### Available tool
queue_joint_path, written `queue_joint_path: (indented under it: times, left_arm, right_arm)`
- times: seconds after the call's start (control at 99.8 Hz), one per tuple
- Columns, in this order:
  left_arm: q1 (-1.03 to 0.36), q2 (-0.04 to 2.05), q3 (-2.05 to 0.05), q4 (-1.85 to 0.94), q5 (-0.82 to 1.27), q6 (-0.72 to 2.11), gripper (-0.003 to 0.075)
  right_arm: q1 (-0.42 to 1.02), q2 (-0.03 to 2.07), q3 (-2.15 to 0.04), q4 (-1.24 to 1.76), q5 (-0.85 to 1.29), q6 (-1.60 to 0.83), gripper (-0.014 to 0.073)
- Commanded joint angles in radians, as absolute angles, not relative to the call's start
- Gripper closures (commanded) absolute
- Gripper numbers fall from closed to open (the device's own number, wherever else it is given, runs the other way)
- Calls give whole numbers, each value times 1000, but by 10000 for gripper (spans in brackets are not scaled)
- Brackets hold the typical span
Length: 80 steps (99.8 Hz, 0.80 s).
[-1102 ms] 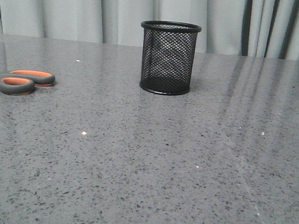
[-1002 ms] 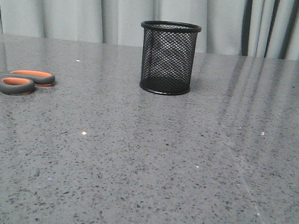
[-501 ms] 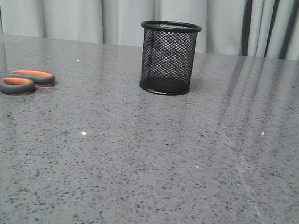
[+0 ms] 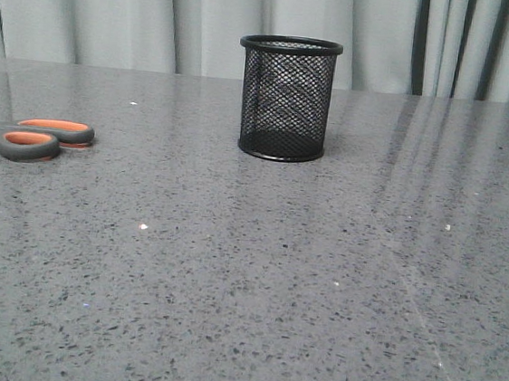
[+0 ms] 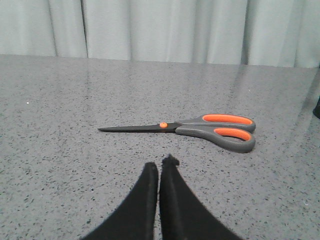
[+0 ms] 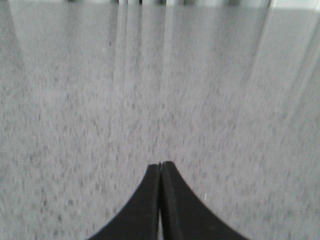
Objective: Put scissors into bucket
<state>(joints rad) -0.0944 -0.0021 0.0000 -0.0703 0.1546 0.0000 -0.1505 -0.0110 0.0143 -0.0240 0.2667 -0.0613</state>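
The scissors (image 4: 32,136) lie flat at the table's left edge in the front view, only the grey, orange-lined handles showing. The left wrist view shows the whole scissors (image 5: 210,130), blades closed. My left gripper (image 5: 160,164) is shut and empty, a short way in front of them, not touching. The bucket (image 4: 285,98), a black wire-mesh cup, stands upright at the far middle of the table. My right gripper (image 6: 161,164) is shut and empty over bare table. Neither gripper shows in the front view.
The grey speckled table (image 4: 300,277) ends at a pale curtain (image 4: 128,9) behind. A dark edge of the bucket (image 5: 317,106) shows at the border of the left wrist view.
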Motion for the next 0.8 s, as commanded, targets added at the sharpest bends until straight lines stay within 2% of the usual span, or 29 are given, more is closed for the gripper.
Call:
queue_joint_path:
  times: [0.0, 0.15, 0.351, 0.551, 0.792]
  left_arm:
    - [-92, -29, 40, -72, 75, -8, 740]
    - [-92, -29, 40, -72, 75, -8, 740]
    - [-92, -29, 40, -72, 75, -8, 740]
    - [-92, -29, 40, -83, 59, -8, 740]
    - [-92, -29, 40, -456, -123, -8, 740]
  right_arm:
    - [-158, -31, 19, -43, 74, -67, 649]
    - [-158, -31, 19, 116, -83, -67, 649]
    - [-158, -31, 19, 618, -114, -67, 649]
    - [-158, -31, 19, 652, -114, -67, 649]
    - [-158, -31, 11, 659, -59, -67, 649]
